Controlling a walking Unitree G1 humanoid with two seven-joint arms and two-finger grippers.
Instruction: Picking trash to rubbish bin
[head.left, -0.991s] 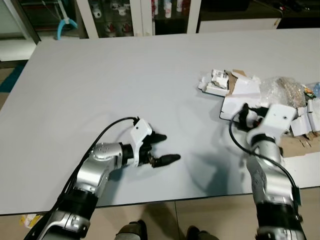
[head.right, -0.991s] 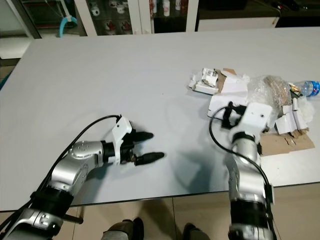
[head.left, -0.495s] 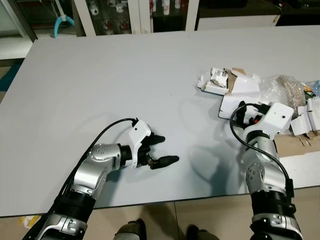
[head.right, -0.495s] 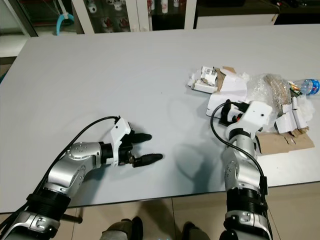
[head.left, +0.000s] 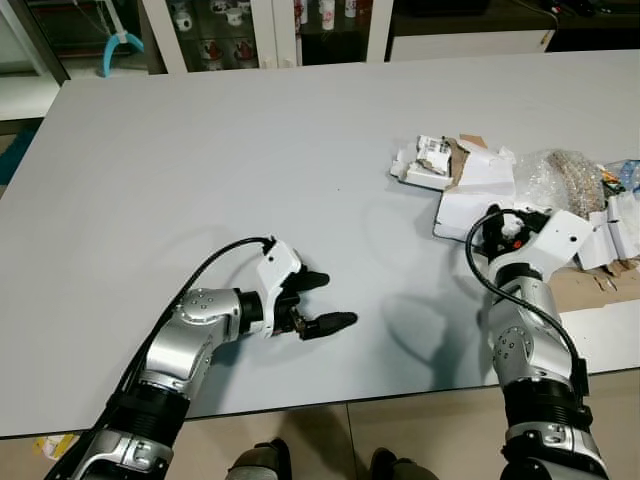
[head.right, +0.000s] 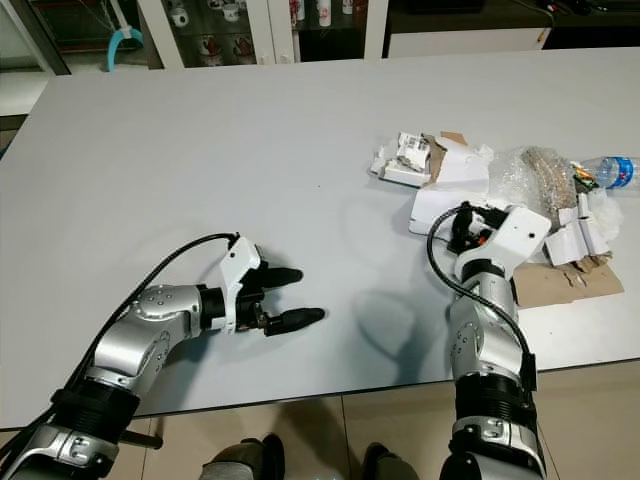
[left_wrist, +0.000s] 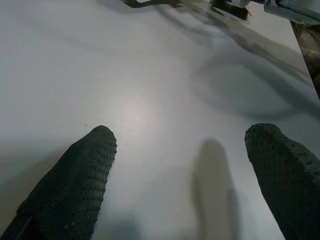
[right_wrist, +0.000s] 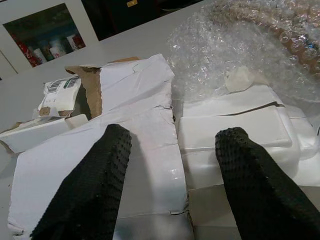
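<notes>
All trash (head.left: 520, 185) lies piled at the table's (head.left: 200, 150) right edge: torn white boxes (right_wrist: 150, 150), bubble wrap (right_wrist: 240, 45), brown cardboard (head.right: 560, 283), a bottle (head.right: 607, 170). Nothing appears lifted yet. Right gripper (right_wrist: 172, 175), fingers spread, hovers over the boxes, holding nothing. Left gripper (head.left: 322, 301), also spread and empty, rests above bare tabletop, well apart from the pile.

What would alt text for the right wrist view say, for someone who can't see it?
The right gripper, fingers spread open, hovers just above a pile of torn white cardboard on a grey table. Crumpled bubble wrap lies beyond the cardboard, and a small labelled box sits on the pile's far side.
</notes>
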